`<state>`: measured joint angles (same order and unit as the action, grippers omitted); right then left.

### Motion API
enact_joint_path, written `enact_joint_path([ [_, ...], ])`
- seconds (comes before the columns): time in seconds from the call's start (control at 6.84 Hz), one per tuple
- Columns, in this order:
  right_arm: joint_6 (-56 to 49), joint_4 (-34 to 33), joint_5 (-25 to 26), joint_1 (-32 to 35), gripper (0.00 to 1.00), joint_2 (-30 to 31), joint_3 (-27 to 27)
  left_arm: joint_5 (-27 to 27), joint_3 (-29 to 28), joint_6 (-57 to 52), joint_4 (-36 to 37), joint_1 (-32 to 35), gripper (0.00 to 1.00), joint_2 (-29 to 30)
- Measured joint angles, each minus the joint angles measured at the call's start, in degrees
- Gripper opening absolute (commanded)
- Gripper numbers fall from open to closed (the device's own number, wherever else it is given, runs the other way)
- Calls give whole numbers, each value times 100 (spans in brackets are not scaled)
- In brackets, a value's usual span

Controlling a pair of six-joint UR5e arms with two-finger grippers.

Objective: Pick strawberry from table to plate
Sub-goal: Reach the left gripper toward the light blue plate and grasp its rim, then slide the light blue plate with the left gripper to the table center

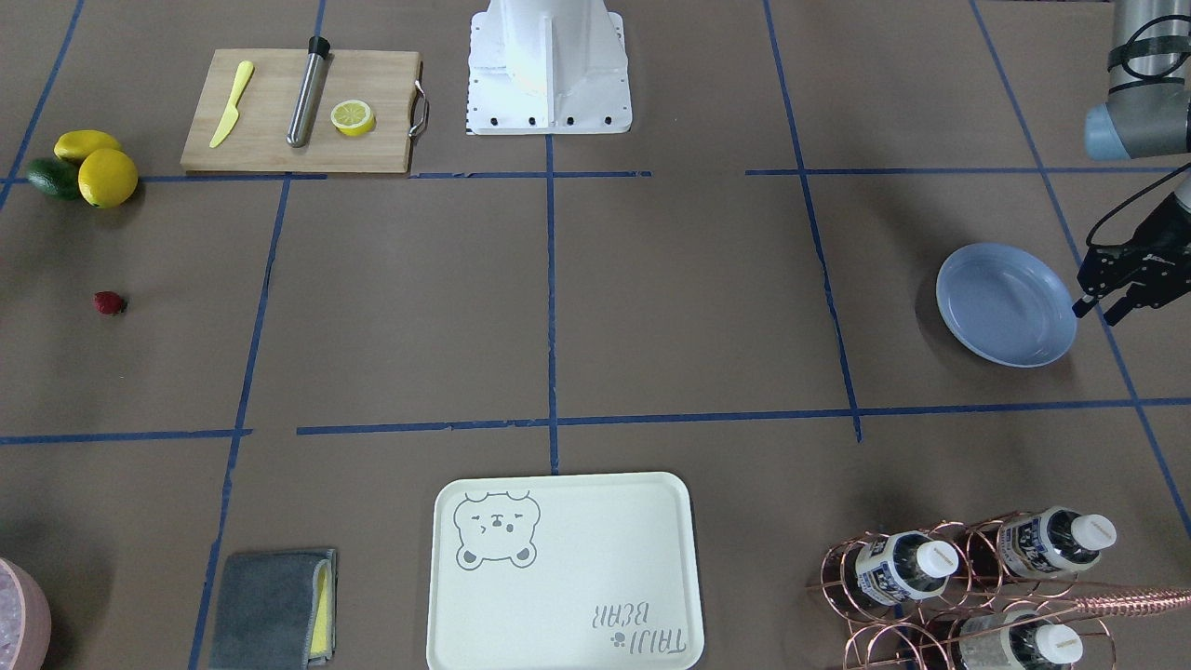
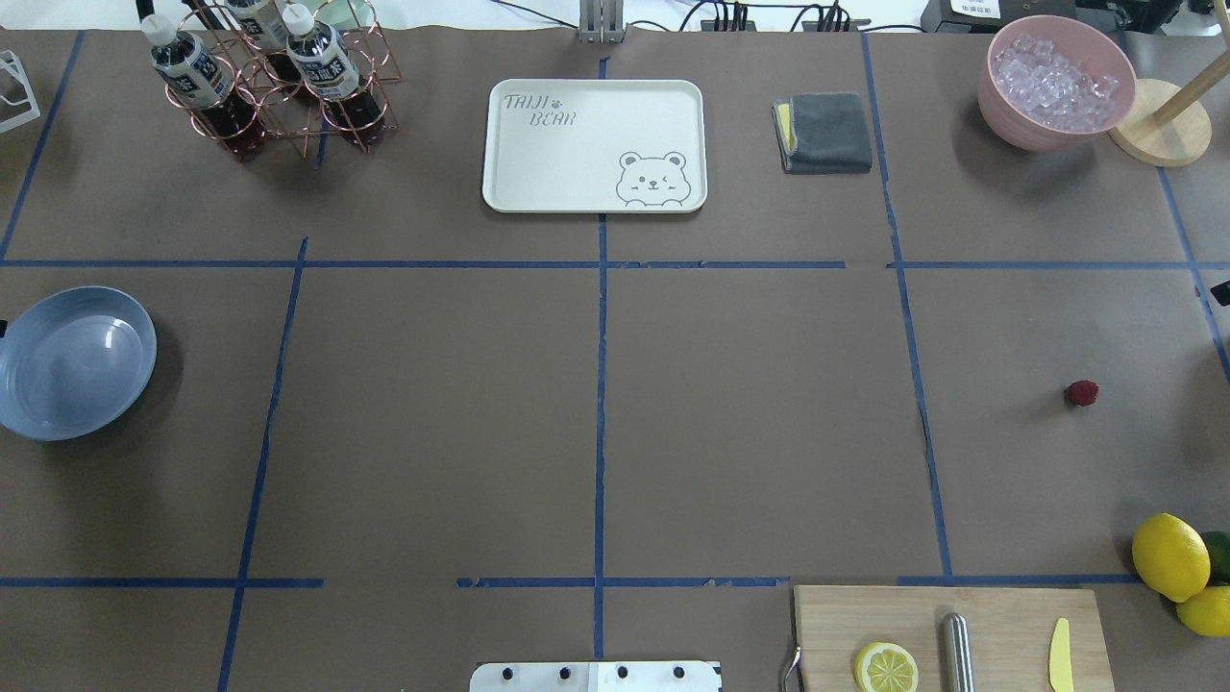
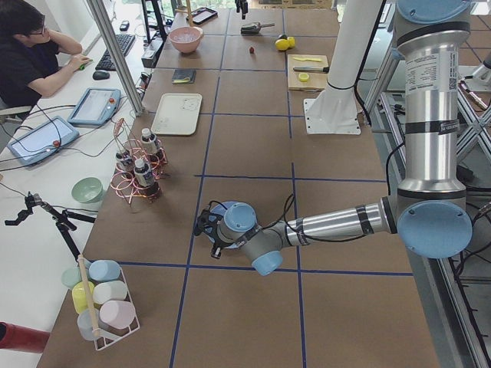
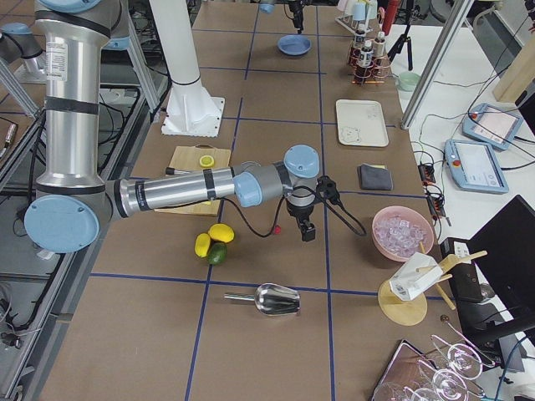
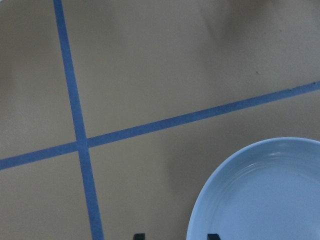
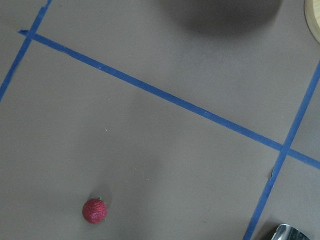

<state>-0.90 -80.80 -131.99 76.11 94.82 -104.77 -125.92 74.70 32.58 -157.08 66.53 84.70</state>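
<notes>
The strawberry (image 1: 110, 302), tiny and dark red, lies alone on the brown table (image 1: 419, 307), far out on my right side (image 2: 1082, 392). In the right wrist view the berry (image 6: 94, 210) sits at the lower left with no fingers showing. My right gripper (image 4: 307, 234) hangs a little beside and above it; it is open. The light blue plate (image 1: 1005, 302) rests empty at the opposite end (image 2: 72, 363). Beside its outer rim my left gripper (image 1: 1096, 312) stands open, holding nothing, and the left wrist view catches the plate's edge (image 5: 260, 195).
A cutting board (image 1: 302, 112) with a yellow knife, a metal cylinder and a lemon half lies near the base. Two lemons (image 1: 102, 167) and an avocado (image 1: 51, 177) sit near the strawberry. A bear tray (image 1: 563, 572), grey cloth (image 1: 274, 607), bottle rack (image 1: 977, 582) and ice bowl (image 2: 1057, 82) line the far side.
</notes>
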Motion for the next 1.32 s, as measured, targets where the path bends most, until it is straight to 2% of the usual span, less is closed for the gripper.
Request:
enact_joint_path([
  [0.15,2,23,4,0,100,12,0,15,-84,35,-65,-63,51,-6],
  [0.29,2,32,6,0,100,16,0,36,-160,41,-118,-132,36,-11],
  [0.44,2,39,7,0,100,18,-1,71,-209,42,-171,-201,0,-16],
  [0.88,8,46,27,0,100,19,-20,23,-173,49,-273,-259,0,-71],
  [1.02,12,46,31,0,100,19,-23,-96,-1,94,-295,-263,0,-77],
  [1.32,21,48,33,0,100,19,-31,-521,1008,762,271,-316,0,-18],
])
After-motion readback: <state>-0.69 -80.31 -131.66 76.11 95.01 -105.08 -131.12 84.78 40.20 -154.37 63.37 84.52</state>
